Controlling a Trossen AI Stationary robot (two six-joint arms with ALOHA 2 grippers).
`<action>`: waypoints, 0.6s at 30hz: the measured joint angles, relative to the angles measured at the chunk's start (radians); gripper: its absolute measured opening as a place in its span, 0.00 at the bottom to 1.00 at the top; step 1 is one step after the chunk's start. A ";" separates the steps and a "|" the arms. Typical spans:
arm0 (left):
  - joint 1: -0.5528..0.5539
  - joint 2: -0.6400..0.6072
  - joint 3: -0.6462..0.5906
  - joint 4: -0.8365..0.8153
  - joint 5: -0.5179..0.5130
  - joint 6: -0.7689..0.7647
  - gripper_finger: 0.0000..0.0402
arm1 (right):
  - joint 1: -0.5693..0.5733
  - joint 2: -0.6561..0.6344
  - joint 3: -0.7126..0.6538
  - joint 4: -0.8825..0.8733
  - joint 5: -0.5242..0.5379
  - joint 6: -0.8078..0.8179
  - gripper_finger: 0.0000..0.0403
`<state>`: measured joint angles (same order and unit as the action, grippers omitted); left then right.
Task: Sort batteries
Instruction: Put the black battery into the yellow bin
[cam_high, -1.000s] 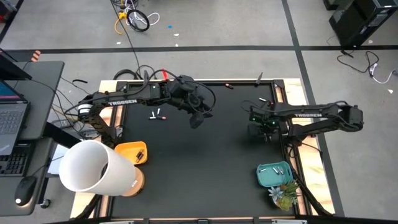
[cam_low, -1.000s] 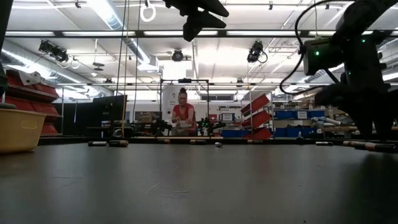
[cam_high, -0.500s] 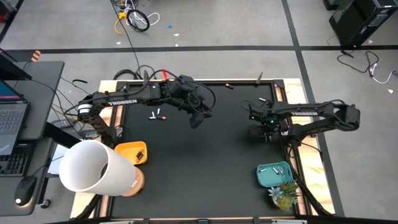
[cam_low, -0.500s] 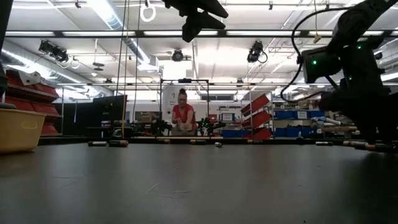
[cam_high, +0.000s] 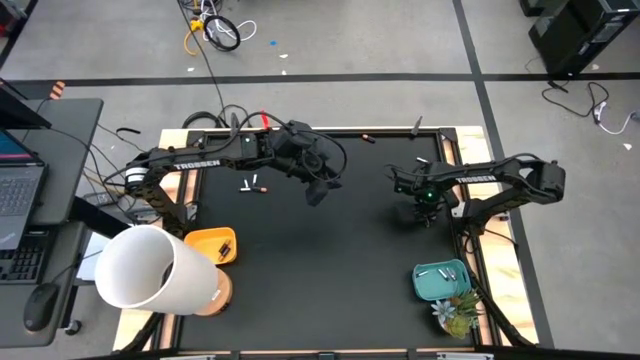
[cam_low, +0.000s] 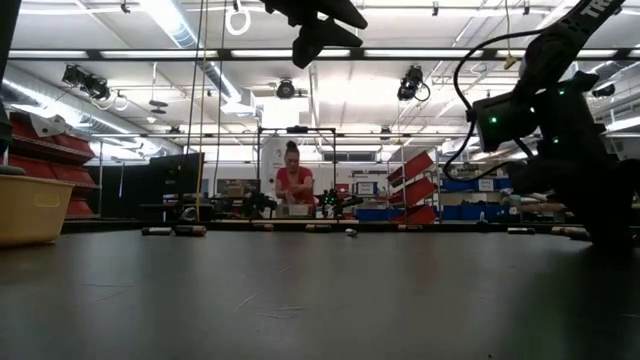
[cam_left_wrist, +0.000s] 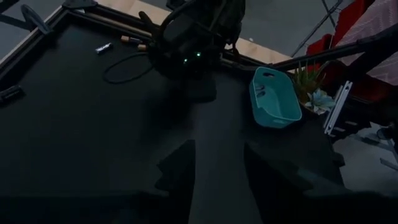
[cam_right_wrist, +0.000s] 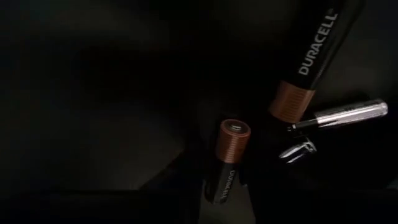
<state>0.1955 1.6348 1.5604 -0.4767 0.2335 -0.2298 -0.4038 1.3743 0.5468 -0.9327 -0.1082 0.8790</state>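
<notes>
Overhead strip lights and warehouse shelving fill the room behind the black matte table top, and a person in a red top stands well beyond its far edge.

At the left, a tall white cylinder stands on the near corner with a shallow orange tray just beside it; that tray seems to be 1 of the 2 sorting bins. Farther back on the left, a few small loose batteries lie on the mat, not yet sorted.

The left gripper hangs above the middle of the table, raised well clear of the surface. In its wrist view the fingers stand apart with nothing between them. My guess is that it waits out of the way, leaving the right side free.

The right gripper is down at the mat on the right side. Its wrist view shows 1 black battery with a copper end sitting between the dark fingers, which look closed onto its body. Another black and copper battery and a slim silver battery lie close by on the mat, so the pick had to be narrow to take only 1.

At the near right corner sits a teal plastic bin with a few pale batteries in it, a small artificial plant just nearer.
</notes>
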 joint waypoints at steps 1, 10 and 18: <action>0.000 0.000 0.000 0.000 0.000 0.000 0.38 | 0.000 0.000 0.000 -0.004 0.004 -0.011 0.18; 0.001 0.000 0.000 0.003 -0.001 -0.007 0.38 | 0.000 -0.005 0.037 0.005 0.000 -0.078 0.06; 0.001 0.002 0.000 0.002 -0.023 -0.011 0.38 | 0.021 -0.040 0.126 0.145 0.014 -0.059 0.06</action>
<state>0.1963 1.6371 1.5604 -0.4751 0.2110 -0.2408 -0.3830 1.3347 0.6728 -0.7874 -0.0946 0.8199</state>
